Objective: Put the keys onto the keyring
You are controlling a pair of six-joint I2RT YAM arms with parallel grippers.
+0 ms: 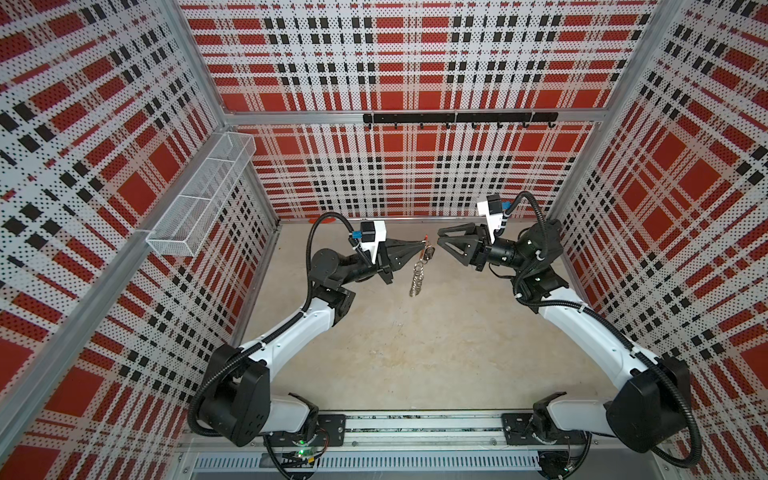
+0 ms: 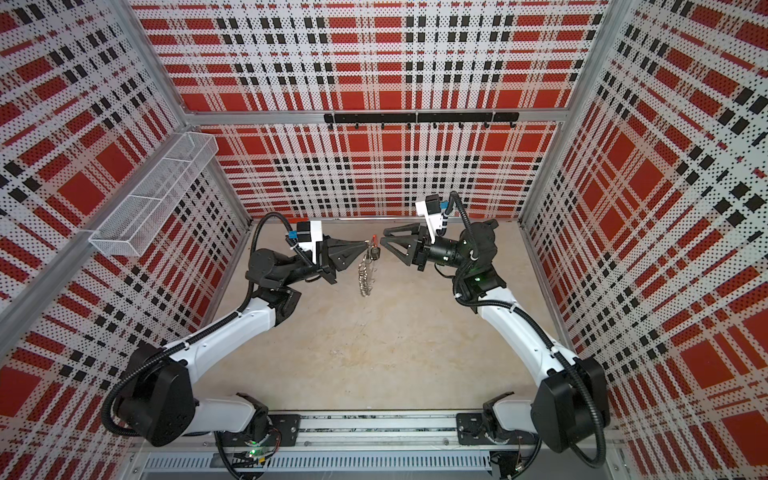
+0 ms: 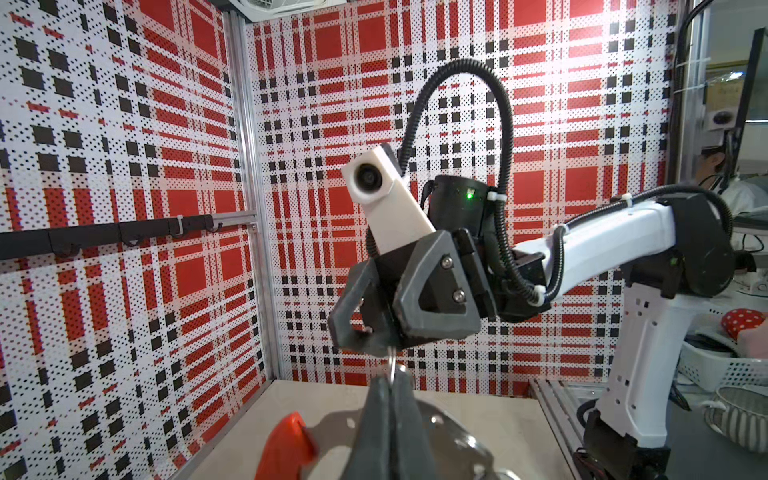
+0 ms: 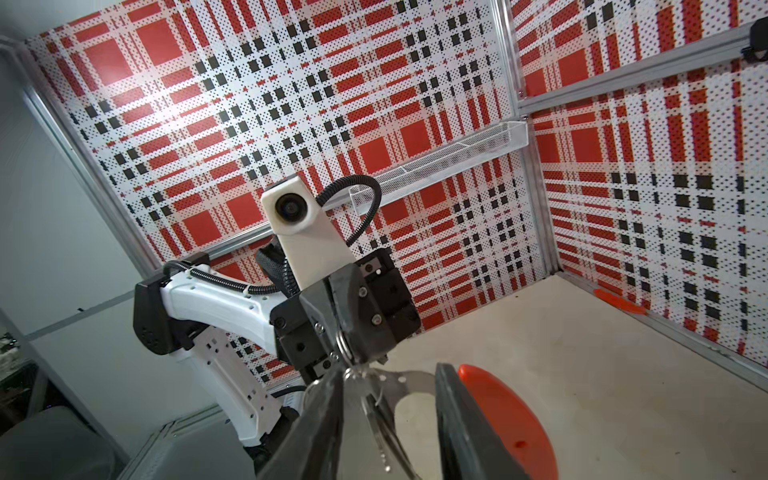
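One key [image 1: 430,252] is hanging at the top of the keyring [image 1: 417,279], seemingly threaded on. The left gripper [image 1: 422,245] is clamping the keyring tight in mid-air. The right gripper [image 1: 440,237] is hovering just beside the key, partly open and apparently empty.

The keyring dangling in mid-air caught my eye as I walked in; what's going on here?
The left gripper is shut on the keyring, holding it up so it dangles above the table. The keys hang right by that gripper's tip; whether they are threaded on yet is unclear. The right gripper faces them with its jaws open, holding nothing.
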